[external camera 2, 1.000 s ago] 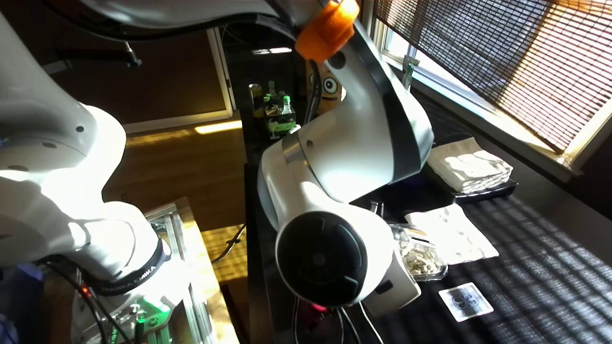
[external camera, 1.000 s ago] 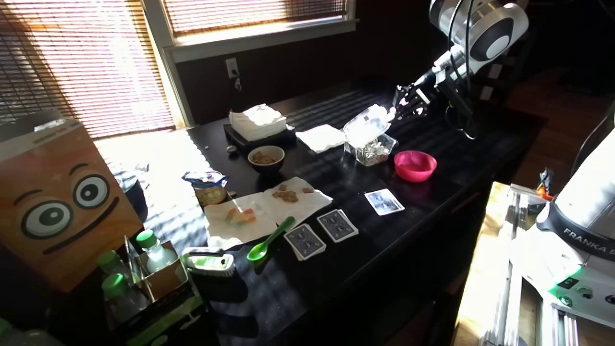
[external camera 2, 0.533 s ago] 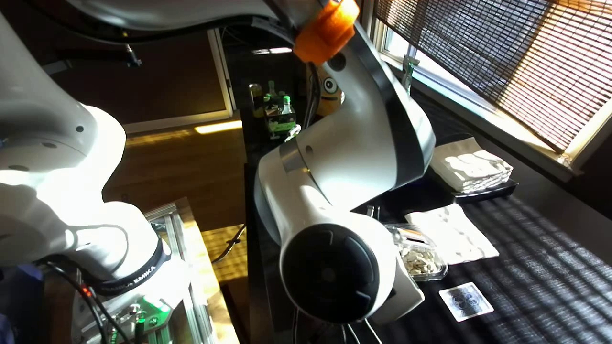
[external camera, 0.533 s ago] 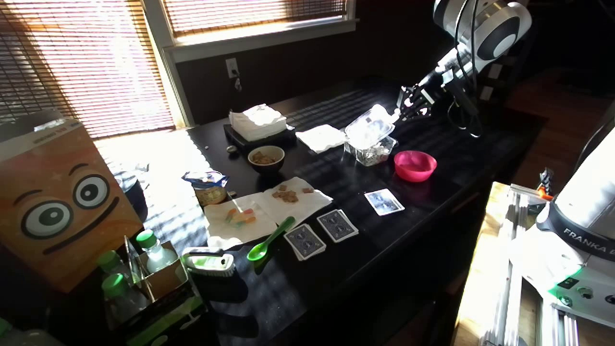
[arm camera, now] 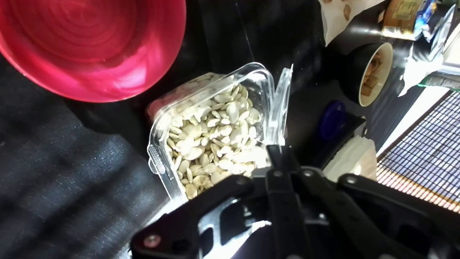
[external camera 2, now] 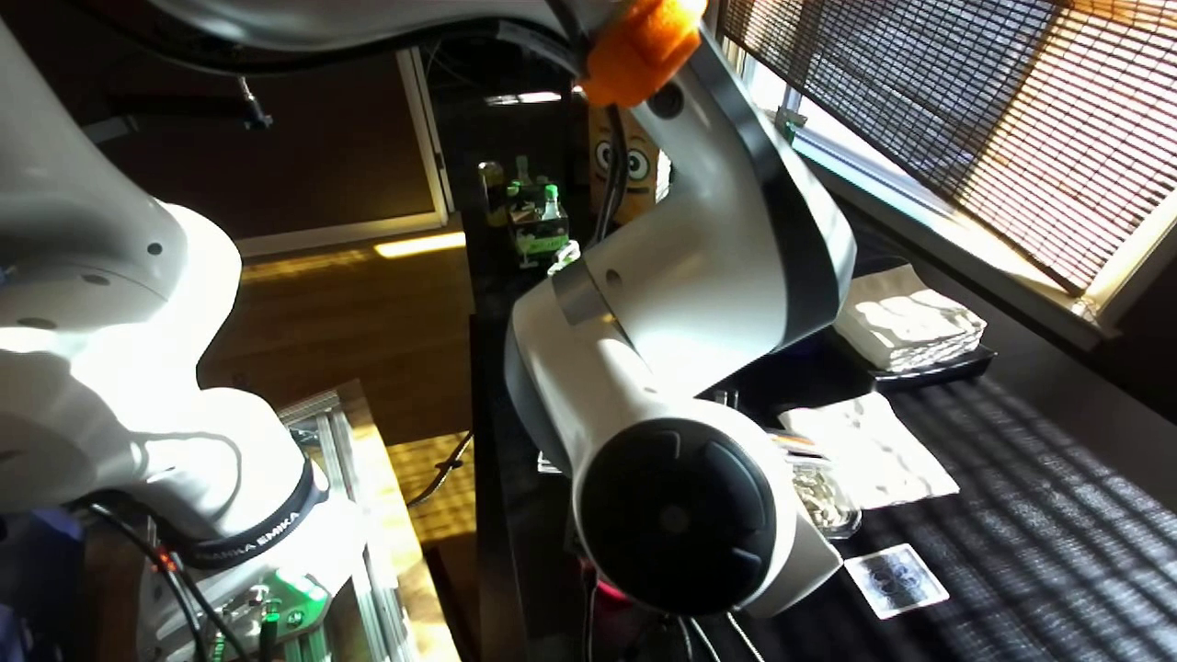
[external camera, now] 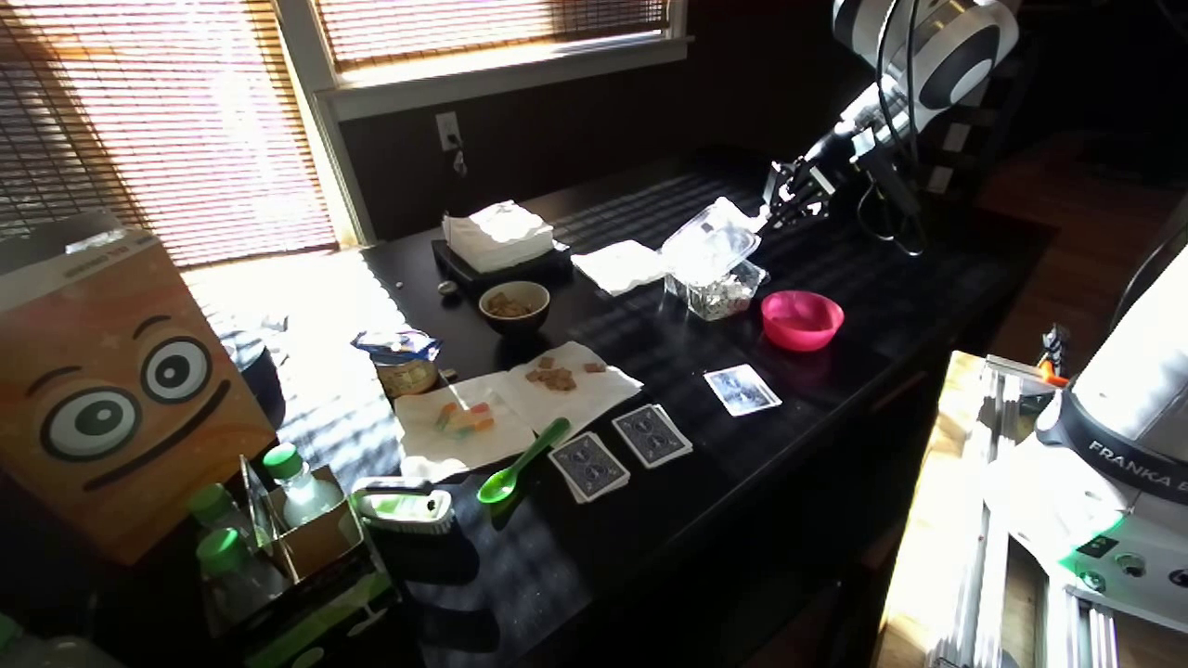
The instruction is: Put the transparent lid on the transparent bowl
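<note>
In an exterior view, the arm point(external camera 2: 717, 294) now covers more of the transparent bowl point(external camera 2: 850, 522).

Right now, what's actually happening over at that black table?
A white robot arm has its black gripper at the edge of a thin, clear plastic lid, apparently pinching it. The lid stands tilted up at one side of a small, squarish, clear plastic bowl filled with pale, flat seeds, so the bowl isn't covered yet. A round, pink bowl stands beside the clear one.

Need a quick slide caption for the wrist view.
Transparent lid standing raised at the gripper, not yet down on the transparent bowl of pale seeds; pink bowl alongside.
</note>
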Tool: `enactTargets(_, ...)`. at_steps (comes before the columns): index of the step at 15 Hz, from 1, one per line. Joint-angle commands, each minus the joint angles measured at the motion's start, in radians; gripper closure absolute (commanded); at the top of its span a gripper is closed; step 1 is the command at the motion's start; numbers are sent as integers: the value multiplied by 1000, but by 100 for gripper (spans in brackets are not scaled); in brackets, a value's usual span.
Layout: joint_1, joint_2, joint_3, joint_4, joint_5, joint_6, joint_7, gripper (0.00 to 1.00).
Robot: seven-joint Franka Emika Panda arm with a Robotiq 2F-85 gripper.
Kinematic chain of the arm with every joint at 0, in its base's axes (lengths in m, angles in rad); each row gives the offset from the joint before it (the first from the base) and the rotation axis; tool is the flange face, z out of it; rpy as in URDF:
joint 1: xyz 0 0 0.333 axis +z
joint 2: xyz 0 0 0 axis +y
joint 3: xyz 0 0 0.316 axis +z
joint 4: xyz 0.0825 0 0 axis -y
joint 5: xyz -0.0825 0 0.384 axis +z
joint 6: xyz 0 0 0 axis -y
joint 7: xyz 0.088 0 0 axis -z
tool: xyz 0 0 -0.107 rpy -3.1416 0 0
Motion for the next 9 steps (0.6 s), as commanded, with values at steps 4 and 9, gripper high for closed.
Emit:
enactTargets(4, 16, 8, -13, 11, -7, -1, 5, 99)
enactTargets(9, 8, 7, -22, 22, -43, -33, -47, 100)
